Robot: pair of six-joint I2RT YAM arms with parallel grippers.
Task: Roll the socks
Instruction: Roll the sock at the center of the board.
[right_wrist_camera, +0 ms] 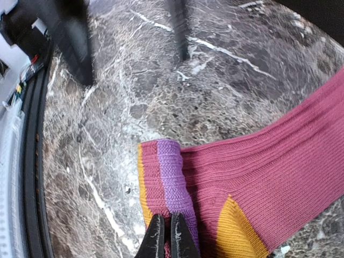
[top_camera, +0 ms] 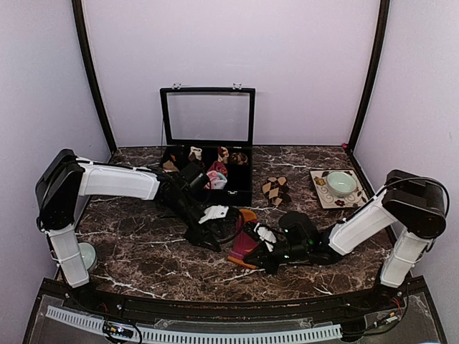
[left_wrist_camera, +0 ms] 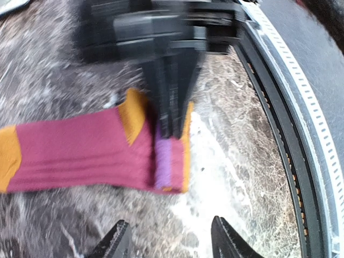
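Dark veined marble worktop (top_camera: 143, 251) carries the ribbed magenta sock (right_wrist_camera: 279, 172) lying flat; your right tool (right_wrist_camera: 165, 239) pinches its folded purple-and-orange striped end, while your left tool (left_wrist_camera: 169, 234) hangs spread above bare stone beside it.

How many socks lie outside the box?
2: the magenta sock mid-table, held by the right gripper; the brown diamond sock right of the box. Others may hide underneath.
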